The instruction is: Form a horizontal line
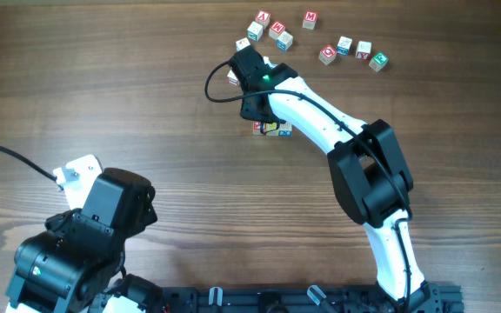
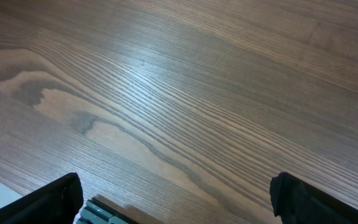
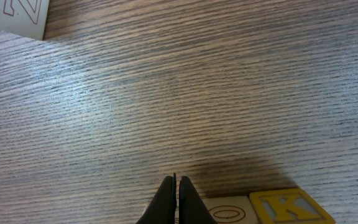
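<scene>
Three small cubes lie side by side in a short row (image 1: pixel 272 128) just below my right wrist: a red-faced one (image 1: pixel 258 127), a yellow one (image 1: pixel 272 129) and a white one with blue-green print (image 1: pixel 285 129). My right gripper (image 3: pixel 176 190) is shut and empty, its tips just above the table beside a pale cube with an O (image 3: pixel 229 213) and a yellow cube with a K (image 3: pixel 291 208). From overhead the right gripper (image 1: pixel 254 109) sits right above the row and hides part of it. My left gripper (image 2: pixel 176 199) is open and empty over bare table.
Several other letter cubes lie scattered at the back (image 1: pixel 277 29), with more to the right (image 1: pixel 364 49). One white cube with a red letter (image 3: pixel 17 15) sits close to the left of my right wrist. My left arm (image 1: pixel 103 217) rests at the front left.
</scene>
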Controlling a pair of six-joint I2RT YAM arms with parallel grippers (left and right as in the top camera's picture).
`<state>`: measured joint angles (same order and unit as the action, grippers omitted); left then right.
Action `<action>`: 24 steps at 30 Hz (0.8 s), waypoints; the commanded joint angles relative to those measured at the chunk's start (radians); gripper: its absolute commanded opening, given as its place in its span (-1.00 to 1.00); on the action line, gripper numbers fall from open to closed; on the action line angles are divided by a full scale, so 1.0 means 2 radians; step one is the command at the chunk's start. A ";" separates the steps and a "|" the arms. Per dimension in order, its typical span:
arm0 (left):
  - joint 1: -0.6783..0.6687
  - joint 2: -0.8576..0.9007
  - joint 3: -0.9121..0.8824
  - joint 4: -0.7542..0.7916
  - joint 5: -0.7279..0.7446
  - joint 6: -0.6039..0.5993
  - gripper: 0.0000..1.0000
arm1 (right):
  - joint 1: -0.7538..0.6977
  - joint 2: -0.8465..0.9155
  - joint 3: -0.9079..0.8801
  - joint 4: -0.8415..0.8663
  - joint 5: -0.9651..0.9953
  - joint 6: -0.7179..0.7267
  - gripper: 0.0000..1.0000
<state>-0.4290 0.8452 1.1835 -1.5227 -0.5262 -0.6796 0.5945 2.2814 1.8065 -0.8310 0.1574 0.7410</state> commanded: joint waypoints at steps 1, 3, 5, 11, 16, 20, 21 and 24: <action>0.001 -0.001 -0.001 0.000 -0.001 -0.009 1.00 | 0.000 0.011 -0.001 -0.003 -0.004 0.011 -0.91; 0.001 -0.001 -0.001 0.000 -0.001 -0.009 1.00 | 0.000 0.011 -0.001 -0.003 -0.004 0.011 -0.91; 0.001 -0.001 -0.001 0.000 -0.001 -0.009 1.00 | 0.000 0.011 -0.001 -0.003 -0.004 0.011 -0.91; 0.001 -0.001 -0.001 0.000 -0.001 -0.009 1.00 | 0.000 0.011 -0.001 -0.006 0.001 0.013 -0.91; 0.001 -0.001 -0.001 0.000 -0.001 -0.009 1.00 | 0.000 0.011 -0.001 -0.010 0.005 0.023 -0.91; 0.001 -0.001 -0.001 0.000 -0.001 -0.009 1.00 | 0.000 0.011 -0.001 -0.010 0.005 0.023 -0.91; 0.001 -0.001 -0.001 0.000 -0.001 -0.009 1.00 | 0.000 0.011 -0.001 -0.010 0.006 0.024 -0.91; 0.001 -0.001 -0.001 0.000 -0.001 -0.009 1.00 | 0.000 0.011 -0.001 -0.009 0.008 0.024 -0.91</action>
<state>-0.4290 0.8452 1.1839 -1.5230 -0.5262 -0.6796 0.5945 2.2814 1.8065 -0.8490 0.1577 0.7673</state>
